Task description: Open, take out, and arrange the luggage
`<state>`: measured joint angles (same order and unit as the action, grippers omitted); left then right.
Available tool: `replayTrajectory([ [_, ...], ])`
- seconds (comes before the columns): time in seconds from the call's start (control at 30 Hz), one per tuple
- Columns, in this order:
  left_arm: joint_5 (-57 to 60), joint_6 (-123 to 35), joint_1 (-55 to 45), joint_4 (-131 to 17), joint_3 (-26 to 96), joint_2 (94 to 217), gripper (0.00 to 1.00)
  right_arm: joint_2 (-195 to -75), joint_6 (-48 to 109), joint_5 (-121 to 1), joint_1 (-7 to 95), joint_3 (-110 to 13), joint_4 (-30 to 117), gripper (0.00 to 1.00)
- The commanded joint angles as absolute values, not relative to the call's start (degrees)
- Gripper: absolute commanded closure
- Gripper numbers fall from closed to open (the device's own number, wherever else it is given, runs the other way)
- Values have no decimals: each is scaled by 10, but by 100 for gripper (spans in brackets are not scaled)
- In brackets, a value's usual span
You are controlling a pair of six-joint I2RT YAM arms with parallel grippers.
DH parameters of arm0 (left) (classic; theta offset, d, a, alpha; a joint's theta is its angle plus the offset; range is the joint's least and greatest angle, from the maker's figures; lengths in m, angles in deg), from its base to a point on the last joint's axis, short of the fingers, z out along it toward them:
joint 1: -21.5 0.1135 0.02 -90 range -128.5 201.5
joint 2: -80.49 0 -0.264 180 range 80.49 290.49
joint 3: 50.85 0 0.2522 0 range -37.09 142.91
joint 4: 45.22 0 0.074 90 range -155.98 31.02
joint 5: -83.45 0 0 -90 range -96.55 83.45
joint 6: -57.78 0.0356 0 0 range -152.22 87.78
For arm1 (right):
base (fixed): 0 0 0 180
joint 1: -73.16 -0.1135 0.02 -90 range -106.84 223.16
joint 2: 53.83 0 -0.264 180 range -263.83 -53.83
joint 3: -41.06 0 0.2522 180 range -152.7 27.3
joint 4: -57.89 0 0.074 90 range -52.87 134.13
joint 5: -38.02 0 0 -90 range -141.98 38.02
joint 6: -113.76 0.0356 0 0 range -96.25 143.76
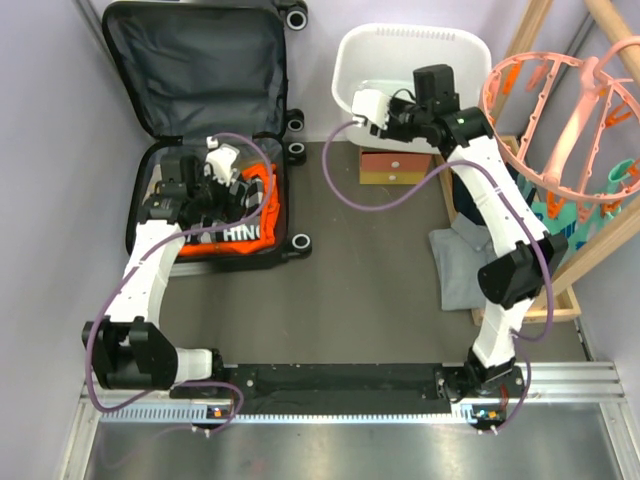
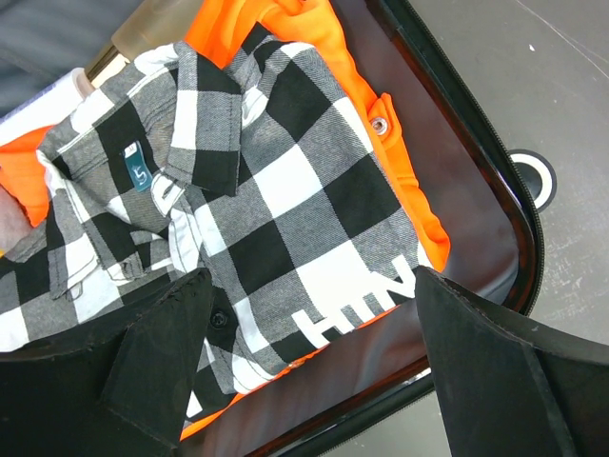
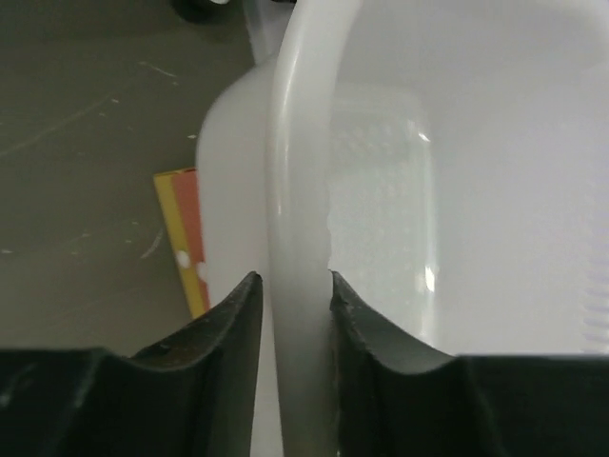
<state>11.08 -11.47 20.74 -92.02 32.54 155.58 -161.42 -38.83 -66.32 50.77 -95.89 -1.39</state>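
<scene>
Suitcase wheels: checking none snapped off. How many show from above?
4 wheels on the luggage, all along its right edge in the top view: one at the lid's far corner, two at the hinge, one at the near corner. None seems hidden.

The top view is lit evenly and softly from above, and only faint shadows are cast on the worktop (image 1: pixel 330 300). A bright strip of glare is seen along the metal rail (image 1: pixel 400 415) at the near edge. The lining of the luggage (image 1: pixel 200 70) is rendered dark, with little detail. In the right wrist view the basket (image 3: pixel 495 143) is nearly blown out, with small highlights on its inner wall. In the left wrist view the shirt (image 2: pixel 285 219) is sharply resolved. The jaws are rendered near-black in both wrist views.
</scene>
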Motion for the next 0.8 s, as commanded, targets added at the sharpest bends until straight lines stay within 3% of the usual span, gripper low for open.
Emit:
replayTrajectory([
  [0.0,111,-108,211,-901,316,1529,9,-1569,-419,-702,505,-932,-54,76],
  [0.07,111,-108,211,-900,316,1527,9,-1560,-424,-697,497,-922,-57,89],
  [0.17,110,-108,211,-898,314,1525,9,-1546,-435,-689,474,-909,-64,100],
  [0.4,106,-103,211,-894,303,1518,9,-1520,-433,-663,411,-892,-79,100],
  [0.77,81,-103,235,-882,292,1516,8,-1450,-280,-585,280,-744,-6,100],
])
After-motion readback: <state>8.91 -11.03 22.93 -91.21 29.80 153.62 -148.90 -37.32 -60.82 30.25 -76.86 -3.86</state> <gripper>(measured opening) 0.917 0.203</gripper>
